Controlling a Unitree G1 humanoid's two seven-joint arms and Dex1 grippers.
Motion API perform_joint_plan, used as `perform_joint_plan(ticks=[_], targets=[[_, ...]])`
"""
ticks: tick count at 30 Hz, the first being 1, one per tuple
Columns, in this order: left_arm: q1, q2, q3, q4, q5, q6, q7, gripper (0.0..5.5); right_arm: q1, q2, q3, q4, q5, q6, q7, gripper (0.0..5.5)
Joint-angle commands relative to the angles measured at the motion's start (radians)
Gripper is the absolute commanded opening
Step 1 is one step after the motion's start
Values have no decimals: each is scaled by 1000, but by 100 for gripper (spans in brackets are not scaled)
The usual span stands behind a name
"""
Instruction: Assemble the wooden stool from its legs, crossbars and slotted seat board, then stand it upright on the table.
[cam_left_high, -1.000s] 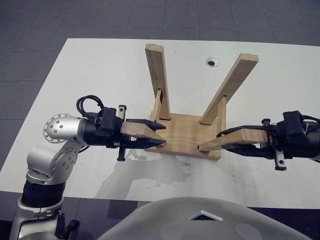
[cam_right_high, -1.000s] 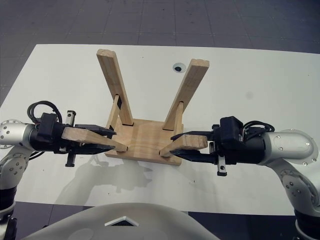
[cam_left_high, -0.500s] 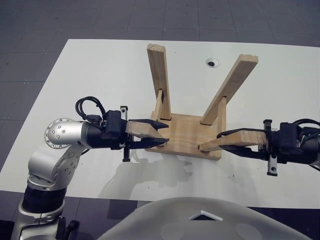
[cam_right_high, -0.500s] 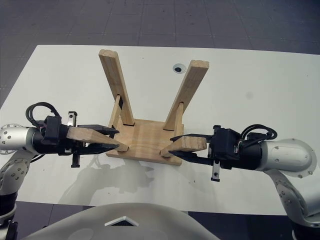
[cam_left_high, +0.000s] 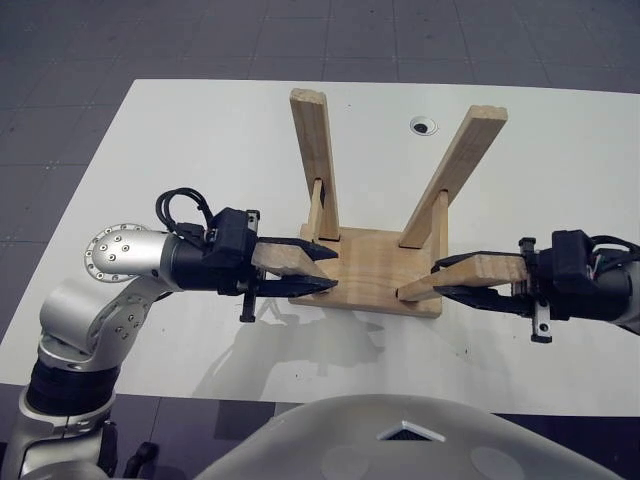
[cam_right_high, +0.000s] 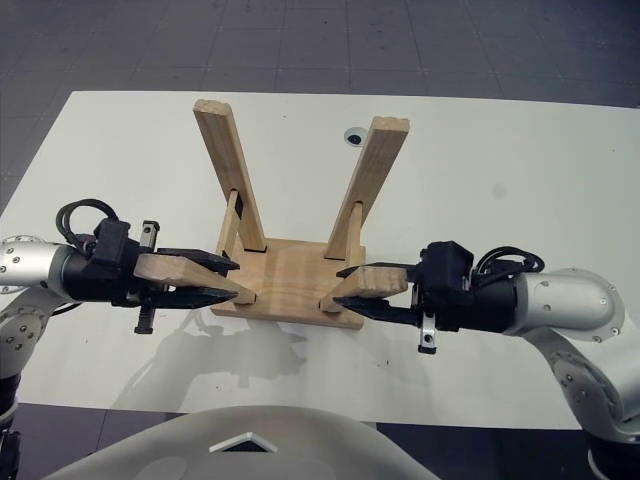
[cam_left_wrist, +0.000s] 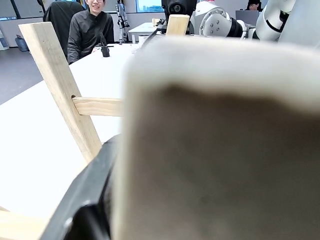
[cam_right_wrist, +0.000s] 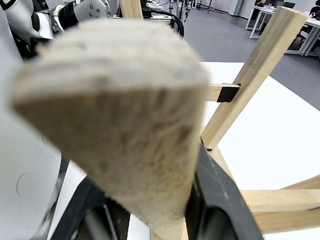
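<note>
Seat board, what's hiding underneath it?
The seat board lies flat on the white table, legs pointing up. Anything directly beneath is covered by the wood.

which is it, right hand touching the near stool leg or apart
Touching: in the right eye view the right hand clamps the near-right leg from both sides.

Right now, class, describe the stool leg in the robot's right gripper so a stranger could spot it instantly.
On the white table sits an upturned stool, seat board down. The near right leg splays toward the robot's right. Only it is clamped by the right gripper.
</note>
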Motion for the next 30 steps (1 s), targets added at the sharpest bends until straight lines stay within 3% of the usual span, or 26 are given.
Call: perform_joint_plan(ticks=[1, 6, 9, 17, 24, 30], targets=[[20, 41, -58, 24, -98, 180, -26, 137, 21, -49, 58, 43, 68, 173, -10, 123], [-36, 81, -122, 64, -199, 384, -8, 137, -39, -107, 101, 87, 375, 380, -20, 123], [-102, 31, -126, 130, -296, 472, 53, 137, -117, -132, 131, 158, 526, 485, -64, 123], [-263, 68, -137, 226, -612, 732, 139, 137, -342, -203, 243, 311, 799, 734, -81, 123], [-400, 58, -153, 314, -747, 856, 245, 137, -526, -171, 332, 472, 840, 886, -59, 123], [-436, -1, -170, 397, -744, 872, 296, 137, -683, -31, 437, 727, 664, 957, -18, 123]])
